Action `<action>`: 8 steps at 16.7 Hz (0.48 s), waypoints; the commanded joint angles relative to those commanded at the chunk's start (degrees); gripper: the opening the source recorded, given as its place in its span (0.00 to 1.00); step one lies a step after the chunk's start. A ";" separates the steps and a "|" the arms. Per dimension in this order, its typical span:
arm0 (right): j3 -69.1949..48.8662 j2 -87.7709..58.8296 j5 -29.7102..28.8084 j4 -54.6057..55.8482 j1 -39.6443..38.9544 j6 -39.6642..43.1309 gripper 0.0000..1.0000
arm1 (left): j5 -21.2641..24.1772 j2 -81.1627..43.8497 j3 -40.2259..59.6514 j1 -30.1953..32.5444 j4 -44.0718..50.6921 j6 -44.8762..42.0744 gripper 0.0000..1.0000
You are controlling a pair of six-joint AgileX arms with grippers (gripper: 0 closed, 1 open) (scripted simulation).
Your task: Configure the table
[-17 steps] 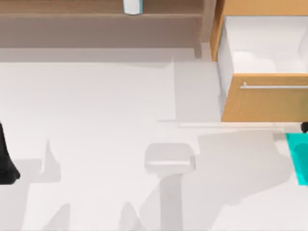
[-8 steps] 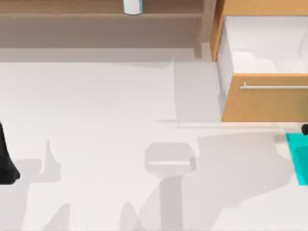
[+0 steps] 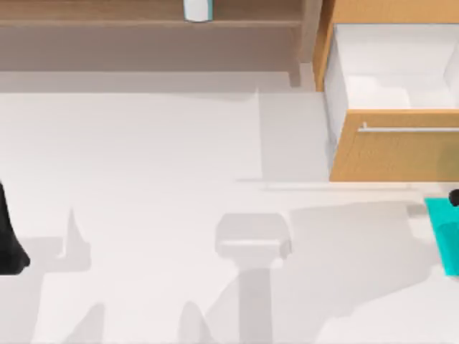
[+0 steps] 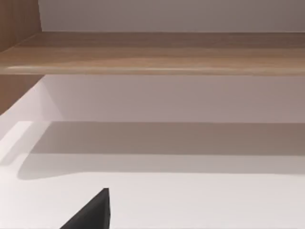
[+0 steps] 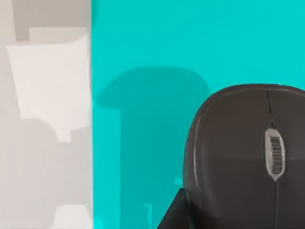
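Your white table (image 3: 143,179) spans the whole top view. At 3 o'clock a teal mat (image 3: 445,236) lies on it, beneath a black mouse (image 5: 243,157) held in the right pincer. The left arm (image 3: 8,236) sits at 9 o'clock; you cannot tell either pincer's opening.

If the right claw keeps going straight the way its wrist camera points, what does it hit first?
Most likely the turquoise mat, which lies beneath the dark computer mouse held in the right claw. How far off it is cannot be judged. The left arm sits at the table's left edge.
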State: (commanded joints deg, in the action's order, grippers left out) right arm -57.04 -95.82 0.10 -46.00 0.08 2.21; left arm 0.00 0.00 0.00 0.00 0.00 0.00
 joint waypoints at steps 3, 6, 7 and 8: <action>-0.12 0.08 -0.01 0.20 -0.04 0.01 0.00 | 0.00 0.00 0.00 0.00 0.00 0.00 1.00; -0.51 -0.23 0.00 0.73 0.18 0.01 0.00 | 0.00 0.00 0.00 0.00 0.00 0.00 1.00; -0.69 -0.41 0.00 0.98 0.30 0.01 0.00 | 0.00 0.00 0.00 0.00 0.00 0.00 1.00; -0.88 -0.62 0.00 1.25 0.43 0.00 0.00 | 0.00 0.00 0.00 0.00 0.00 0.00 1.00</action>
State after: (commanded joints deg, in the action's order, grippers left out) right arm -57.92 -96.44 0.09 -44.75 0.51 2.22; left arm 0.00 0.00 0.00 0.00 0.00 0.00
